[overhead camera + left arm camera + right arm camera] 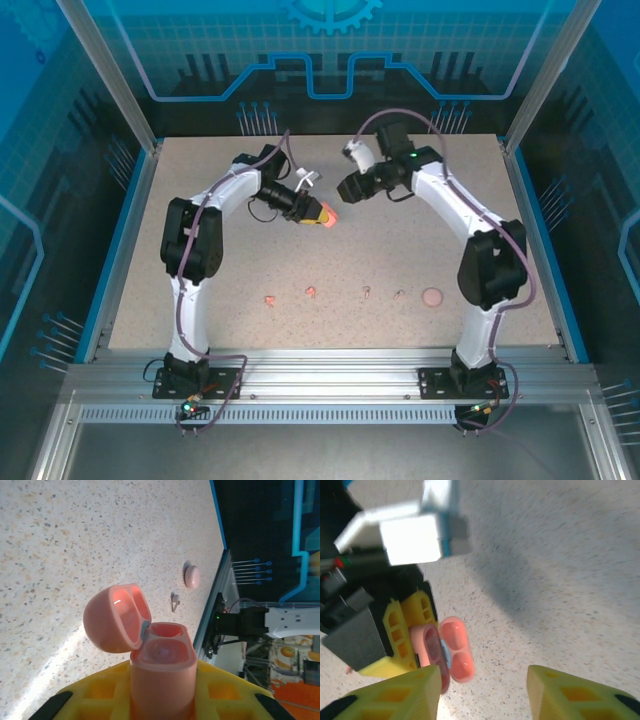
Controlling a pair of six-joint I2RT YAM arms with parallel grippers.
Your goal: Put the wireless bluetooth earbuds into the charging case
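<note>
Charging case [162,675] open, earbuds [311,291] well apart

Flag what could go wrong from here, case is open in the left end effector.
1. The charging case is clamped only by its base in the left end effector; pressing an earbud in could tilt it.
2. One earbud and the other earbud are tiny and lie beside other small bits; a mis-pick seems likely.
3. The open right end effector hangs close to the lid; it might bump it shut.
</note>
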